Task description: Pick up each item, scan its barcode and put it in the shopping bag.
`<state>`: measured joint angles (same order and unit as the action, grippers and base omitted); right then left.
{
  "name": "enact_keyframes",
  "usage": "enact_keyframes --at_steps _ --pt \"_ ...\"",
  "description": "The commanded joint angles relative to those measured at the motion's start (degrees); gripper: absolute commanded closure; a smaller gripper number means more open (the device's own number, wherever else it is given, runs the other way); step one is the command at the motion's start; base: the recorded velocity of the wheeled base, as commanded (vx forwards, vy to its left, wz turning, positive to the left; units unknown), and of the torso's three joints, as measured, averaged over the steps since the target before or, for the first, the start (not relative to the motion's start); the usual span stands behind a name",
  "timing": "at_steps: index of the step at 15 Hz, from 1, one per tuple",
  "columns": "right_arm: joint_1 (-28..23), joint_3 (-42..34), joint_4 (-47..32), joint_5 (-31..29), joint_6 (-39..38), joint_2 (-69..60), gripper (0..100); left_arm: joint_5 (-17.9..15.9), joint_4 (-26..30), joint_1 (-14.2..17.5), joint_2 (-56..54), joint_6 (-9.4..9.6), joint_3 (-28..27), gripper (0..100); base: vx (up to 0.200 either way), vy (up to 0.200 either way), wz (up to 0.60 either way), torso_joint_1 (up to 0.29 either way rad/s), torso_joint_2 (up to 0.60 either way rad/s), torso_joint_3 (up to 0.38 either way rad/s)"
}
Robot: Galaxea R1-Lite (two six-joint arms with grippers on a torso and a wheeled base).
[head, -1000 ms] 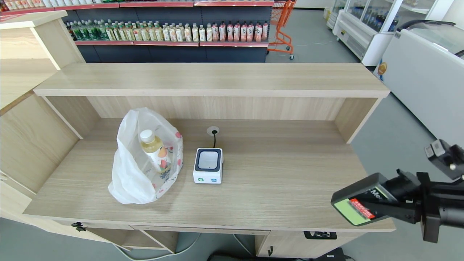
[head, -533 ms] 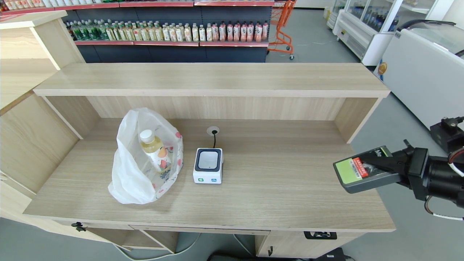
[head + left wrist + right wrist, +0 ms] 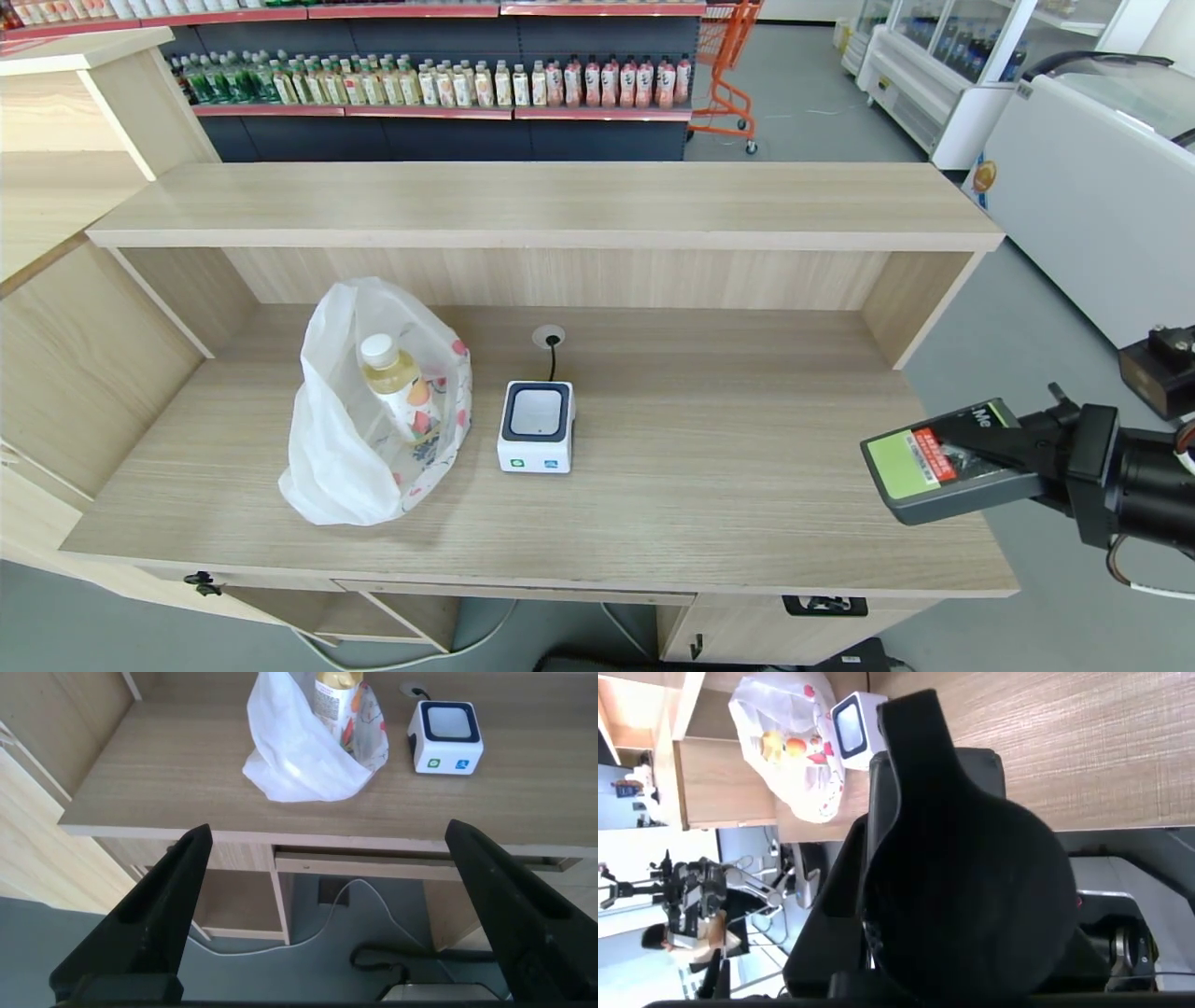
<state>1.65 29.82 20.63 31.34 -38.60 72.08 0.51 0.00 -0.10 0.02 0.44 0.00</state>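
My right gripper (image 3: 991, 455) is shut on a dark flat box (image 3: 920, 464) with a green and red label, held just above the counter's right front corner. In the right wrist view the box (image 3: 962, 859) blocks most of the picture. A white scanner (image 3: 536, 427) sits mid-counter, with a white shopping bag (image 3: 345, 448) to its left. Inside the bag stands a bottle (image 3: 397, 383) of pale drink. My left gripper (image 3: 327, 943) is open with nothing in it, above counter height in front of the counter's front edge.
The wooden counter (image 3: 728, 467) has a raised back shelf (image 3: 541, 201) and side walls. The scanner's cable runs to a hole (image 3: 548, 335) behind it. White freezers (image 3: 1092, 187) stand on the right, drink shelves (image 3: 439, 84) behind.
My right gripper turned the box and moved it slightly sideways. The bag, bottle and scanner stayed put.
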Motion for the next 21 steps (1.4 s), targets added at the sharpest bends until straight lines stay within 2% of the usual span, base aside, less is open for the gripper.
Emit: enact_keyframes --at_steps 1,3,13,21 --pt "0.0 -0.1 -1.1 0.0 0.0 -1.6 100 0.0 0.0 0.0 0.0 0.00 0.0 0 0.000 0.000 0.00 0.000 0.00 0.000" --pt "0.0 0.0 -1.5 0.0 0.0 -2.1 100 0.0 0.0 0.1 0.0 0.09 0.0 0 0.000 0.000 0.00 0.000 0.00 0.000" --pt "-0.1 1.0 -1.4 0.0 0.0 -1.6 100 0.0 0.0 0.0 0.0 0.09 0.0 0 0.200 0.200 0.00 0.001 0.00 0.004" --pt "3.1 -1.7 -1.6 -0.1 0.7 -2.6 100 0.0 0.0 0.1 0.0 0.00 0.0 0 0.000 0.000 0.00 0.000 0.00 0.000"
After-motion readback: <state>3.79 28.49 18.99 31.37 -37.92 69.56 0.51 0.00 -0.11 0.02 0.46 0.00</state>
